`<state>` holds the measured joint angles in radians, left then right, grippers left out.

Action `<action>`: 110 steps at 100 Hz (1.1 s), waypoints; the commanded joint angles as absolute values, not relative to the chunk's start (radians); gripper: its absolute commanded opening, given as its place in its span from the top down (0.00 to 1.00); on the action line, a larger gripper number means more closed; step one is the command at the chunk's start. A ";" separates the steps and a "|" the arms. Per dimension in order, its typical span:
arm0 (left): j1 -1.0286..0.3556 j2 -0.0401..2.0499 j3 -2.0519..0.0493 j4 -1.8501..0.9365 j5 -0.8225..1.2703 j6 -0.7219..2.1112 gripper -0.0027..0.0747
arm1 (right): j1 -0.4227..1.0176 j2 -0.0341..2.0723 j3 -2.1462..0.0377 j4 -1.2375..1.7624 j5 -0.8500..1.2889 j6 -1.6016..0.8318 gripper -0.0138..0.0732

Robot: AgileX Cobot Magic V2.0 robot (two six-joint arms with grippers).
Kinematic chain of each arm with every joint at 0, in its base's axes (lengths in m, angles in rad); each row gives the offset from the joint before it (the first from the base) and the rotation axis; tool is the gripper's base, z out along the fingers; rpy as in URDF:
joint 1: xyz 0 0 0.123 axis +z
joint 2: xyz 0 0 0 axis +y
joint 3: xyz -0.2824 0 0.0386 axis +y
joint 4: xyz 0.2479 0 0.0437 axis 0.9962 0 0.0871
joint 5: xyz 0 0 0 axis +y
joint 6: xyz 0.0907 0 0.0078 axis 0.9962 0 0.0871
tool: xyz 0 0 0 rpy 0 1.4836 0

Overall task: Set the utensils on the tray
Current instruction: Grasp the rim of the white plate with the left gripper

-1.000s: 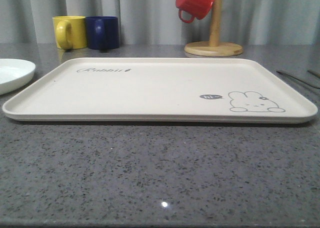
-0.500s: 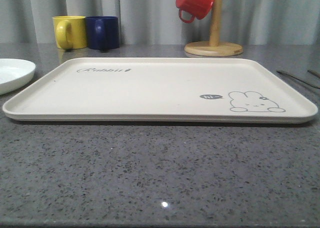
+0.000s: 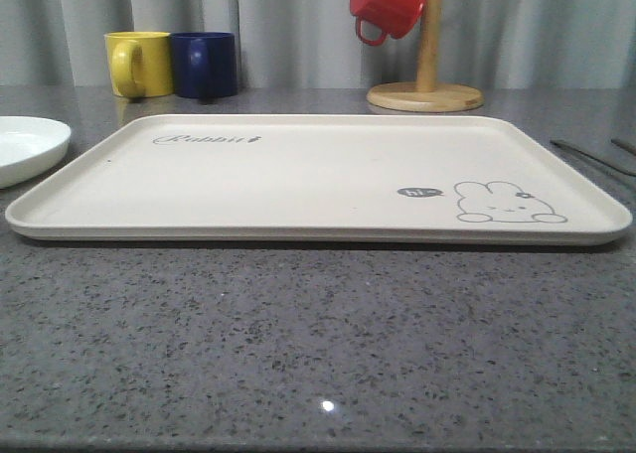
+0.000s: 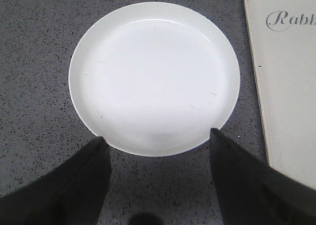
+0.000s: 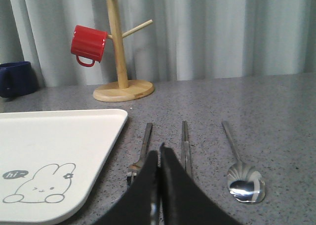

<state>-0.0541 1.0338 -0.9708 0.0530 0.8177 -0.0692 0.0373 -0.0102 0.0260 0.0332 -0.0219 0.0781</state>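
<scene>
The utensils lie on the grey counter just right of the tray [image 5: 59, 151], side by side: a fork [image 5: 146, 138], a knife and a spoon [image 5: 244, 183]. My right gripper [image 5: 159, 150] hovers low over the gap between fork and knife, its black fingers pressed together, shut and holding nothing. From the front, the cream tray [image 3: 298, 175] with its rabbit drawing is bare, and thin utensil handles [image 3: 591, 156] show at the right edge. My left gripper [image 4: 157, 135] hangs open above the near rim of a round white plate [image 4: 154, 77].
A yellow mug [image 3: 137, 64] and a dark blue mug [image 3: 205, 65] stand behind the tray's left corner. A wooden mug tree [image 3: 425, 87] with a red mug [image 3: 387, 4] stands at the back right. The white plate [image 3: 25, 147] sits left of the tray.
</scene>
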 commanded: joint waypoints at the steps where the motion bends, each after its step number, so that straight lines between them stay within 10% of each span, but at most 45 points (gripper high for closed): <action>1: -0.032 1.090 -1.040 0.059 0.754 -0.091 0.44 | 0.031 -0.033 0.009 0.032 -0.106 0.069 0.92; 110: 0.185 1.681 -1.278 0.050 0.789 0.011 0.46 | 0.031 -0.033 0.009 0.032 -0.106 0.069 0.92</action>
